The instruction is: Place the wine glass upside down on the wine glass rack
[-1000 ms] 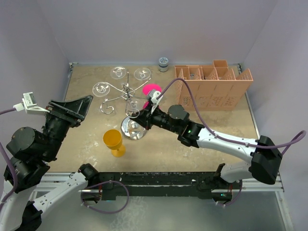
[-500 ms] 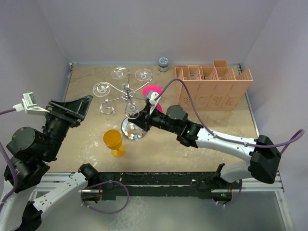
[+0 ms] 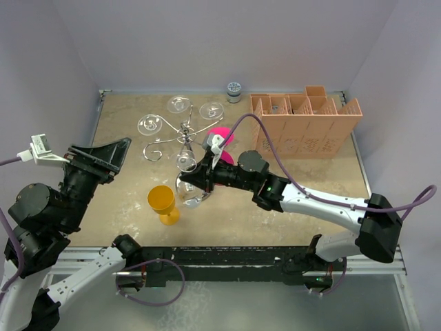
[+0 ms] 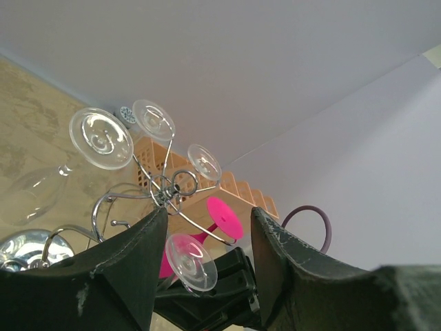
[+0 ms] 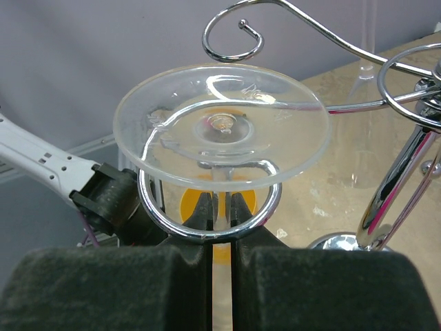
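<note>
On my right wrist view, the right claw (image 5: pixel 220 207) is pinched tight on the stem of the clear wine glass (image 5: pixel 220 127). The glass is upside down, its round foot lying just over a curled ring of the silver rack (image 5: pixel 393 186), the stem passing down through that ring. I cannot tell whether the foot bears on the wire. In the overhead view this sits left of centre, just right of a yellow goblet (image 3: pixel 162 201). Three more glasses (image 3: pixel 178 104) hang toward the upper left. The left claw (image 4: pixel 207 262) is about half open, holding nothing, at the left edge of the overhead frame.
</note>
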{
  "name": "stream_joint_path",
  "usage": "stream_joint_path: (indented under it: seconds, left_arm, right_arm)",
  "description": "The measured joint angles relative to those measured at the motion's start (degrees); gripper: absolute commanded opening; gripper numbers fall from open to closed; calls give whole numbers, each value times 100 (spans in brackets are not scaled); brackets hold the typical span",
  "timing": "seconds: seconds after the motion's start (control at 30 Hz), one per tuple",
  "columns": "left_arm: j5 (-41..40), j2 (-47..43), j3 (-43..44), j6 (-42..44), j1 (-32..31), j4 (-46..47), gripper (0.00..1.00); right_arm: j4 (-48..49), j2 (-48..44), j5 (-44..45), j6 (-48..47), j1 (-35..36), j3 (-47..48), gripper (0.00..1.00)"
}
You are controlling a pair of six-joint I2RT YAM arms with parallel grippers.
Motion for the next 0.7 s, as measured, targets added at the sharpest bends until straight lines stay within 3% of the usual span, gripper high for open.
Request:
stream_joint_path:
  seconds: [0.7]
  left_arm:
    - [-4, 0, 0, -2, 0, 0, 49]
  right_arm:
    - [68, -122, -367, -90, 26, -66, 0]
